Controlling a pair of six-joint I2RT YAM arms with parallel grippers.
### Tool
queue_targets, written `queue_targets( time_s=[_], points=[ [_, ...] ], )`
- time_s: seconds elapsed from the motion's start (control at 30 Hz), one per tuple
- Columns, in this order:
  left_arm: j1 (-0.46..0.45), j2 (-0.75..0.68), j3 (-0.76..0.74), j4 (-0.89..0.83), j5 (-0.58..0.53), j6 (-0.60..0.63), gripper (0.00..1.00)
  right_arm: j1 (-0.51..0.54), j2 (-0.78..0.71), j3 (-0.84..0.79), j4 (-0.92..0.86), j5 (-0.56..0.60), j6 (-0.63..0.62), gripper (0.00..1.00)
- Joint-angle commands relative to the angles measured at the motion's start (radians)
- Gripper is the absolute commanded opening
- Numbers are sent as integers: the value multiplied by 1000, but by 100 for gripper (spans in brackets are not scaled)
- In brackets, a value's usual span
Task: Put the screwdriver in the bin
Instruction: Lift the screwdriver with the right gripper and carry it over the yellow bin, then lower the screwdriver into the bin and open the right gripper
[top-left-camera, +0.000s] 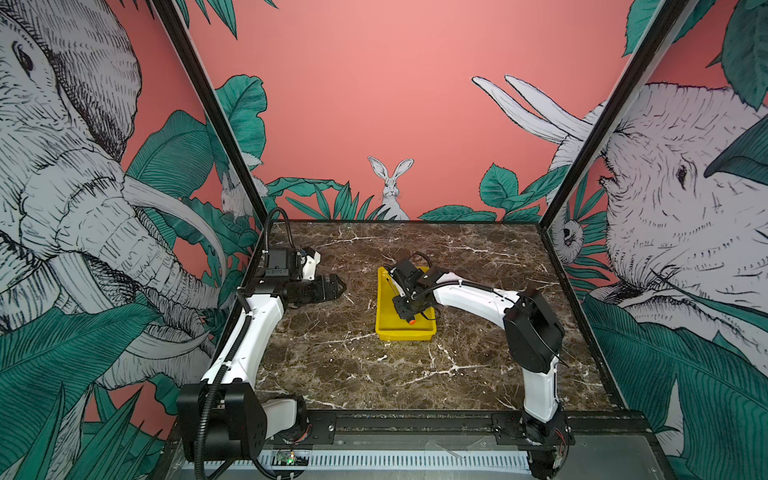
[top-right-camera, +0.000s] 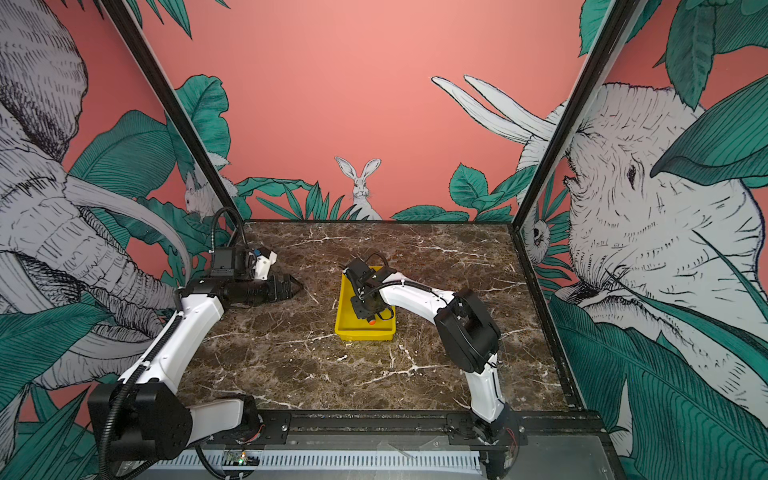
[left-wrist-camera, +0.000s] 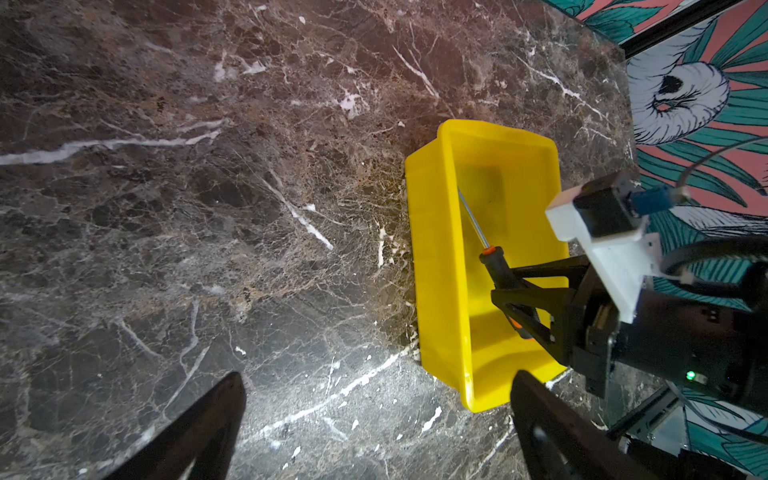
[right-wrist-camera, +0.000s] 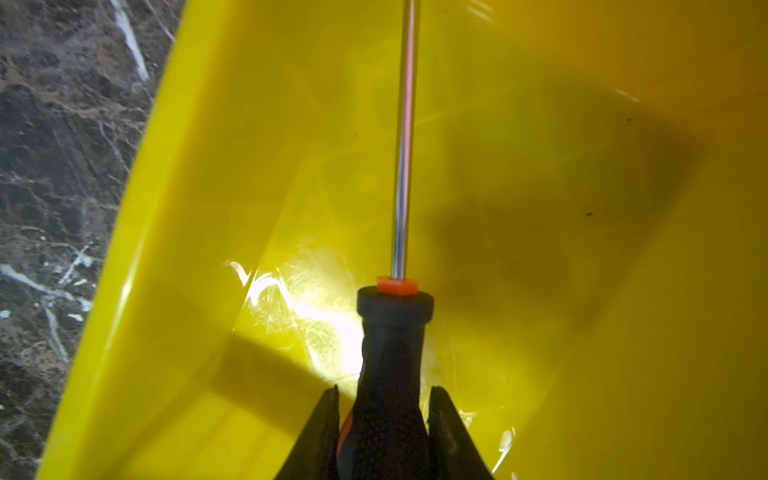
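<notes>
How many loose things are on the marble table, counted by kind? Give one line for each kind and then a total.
Screwdriver: 1
Bin: 1
Total: 2

A robot test booth: a marble-patterned counter sat enclosed by jungle-animal mural walls and black frame posts.

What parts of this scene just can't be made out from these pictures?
- Screwdriver tip: cut off by the picture's edge in the right wrist view; too thin to tell if it touches the bin in the left wrist view.
- Most of the handle, in both top views: hidden behind the right pincer closed on it.
- Left pincer: in the top views its fingers overlap, too dark to read.
</notes>
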Motion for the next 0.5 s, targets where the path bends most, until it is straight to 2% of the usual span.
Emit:
queue_targets(
  time_s=[0.0, 0.2, 0.47],
  points=[
    [8, -36, -16, -2, -2, 15, 100, 7, 22, 30, 7, 13, -20, 22],
    [9, -33, -13, -5, -6, 16, 100, 7, 46, 24, 13, 36, -31, 25],
    [9, -44, -18, -11, -29, 16, 100, 7, 63, 21, 7, 64, -35, 41]
  ],
)
